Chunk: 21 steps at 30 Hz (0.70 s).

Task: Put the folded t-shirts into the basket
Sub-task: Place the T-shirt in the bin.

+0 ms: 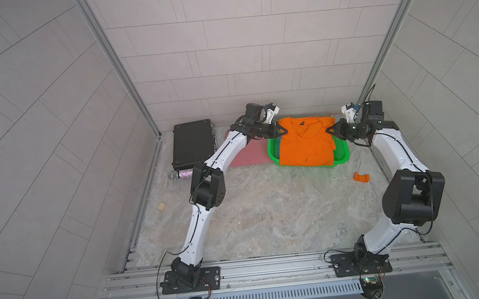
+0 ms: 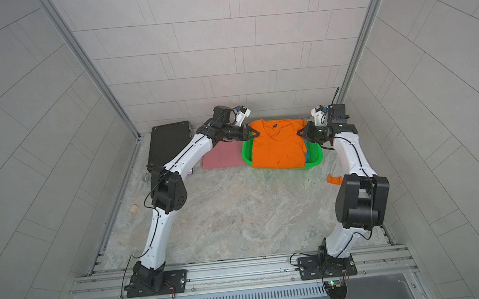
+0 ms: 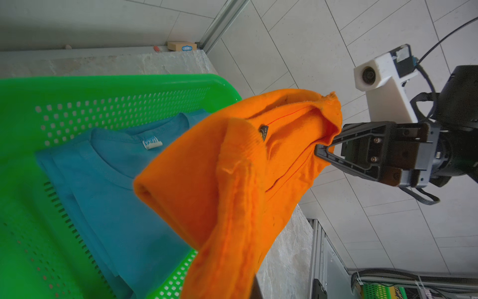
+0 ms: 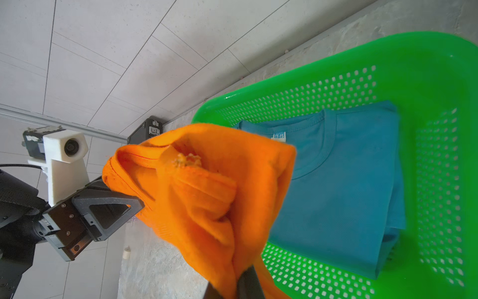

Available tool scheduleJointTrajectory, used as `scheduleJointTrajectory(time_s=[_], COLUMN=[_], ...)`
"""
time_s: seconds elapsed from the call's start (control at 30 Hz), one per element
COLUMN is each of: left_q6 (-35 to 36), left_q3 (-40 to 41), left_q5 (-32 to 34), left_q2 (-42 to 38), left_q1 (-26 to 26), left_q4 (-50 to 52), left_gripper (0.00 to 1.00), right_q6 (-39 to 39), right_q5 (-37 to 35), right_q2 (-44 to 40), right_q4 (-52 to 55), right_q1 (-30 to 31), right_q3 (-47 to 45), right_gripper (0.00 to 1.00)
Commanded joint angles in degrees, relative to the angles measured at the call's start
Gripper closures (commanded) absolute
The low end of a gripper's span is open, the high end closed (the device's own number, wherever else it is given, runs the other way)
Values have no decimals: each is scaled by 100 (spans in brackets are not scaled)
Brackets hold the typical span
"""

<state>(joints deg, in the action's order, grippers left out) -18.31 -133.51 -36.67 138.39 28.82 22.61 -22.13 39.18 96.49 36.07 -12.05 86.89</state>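
1. Orange shirt (image 1: pixel 306 144) is spread above the basket (image 1: pixel 341 154), collar toward the back wall, long axis front to back, hem over the near rim.
2. Left gripper (image 1: pixel 283 130) and right gripper (image 1: pixel 329 129) each pinch a shoulder, jaws clamped tight.
3. Teal shirt (image 3: pixel 108 194) lies flat inside the basket; pink shirt (image 1: pixel 247 155) lies just beside it on the table.
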Motion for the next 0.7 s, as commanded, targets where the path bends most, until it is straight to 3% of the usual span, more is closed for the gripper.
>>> scheduleJointTrajectory(time_s=[0.0, 0.67], left_q6=[-26, 22], left_q3=[-393, -824], left_q5=[64, 469], left_q2=[132, 1008], left_q1=[95, 119], left_q4=[-252, -425], left_gripper=[100, 100], right_q6=[-93, -73], right_q5=[-56, 39], right_q2=[27, 1226], right_q4=[-269, -681], right_q1=[-61, -192], right_q3=[247, 281], right_gripper=[100, 100])
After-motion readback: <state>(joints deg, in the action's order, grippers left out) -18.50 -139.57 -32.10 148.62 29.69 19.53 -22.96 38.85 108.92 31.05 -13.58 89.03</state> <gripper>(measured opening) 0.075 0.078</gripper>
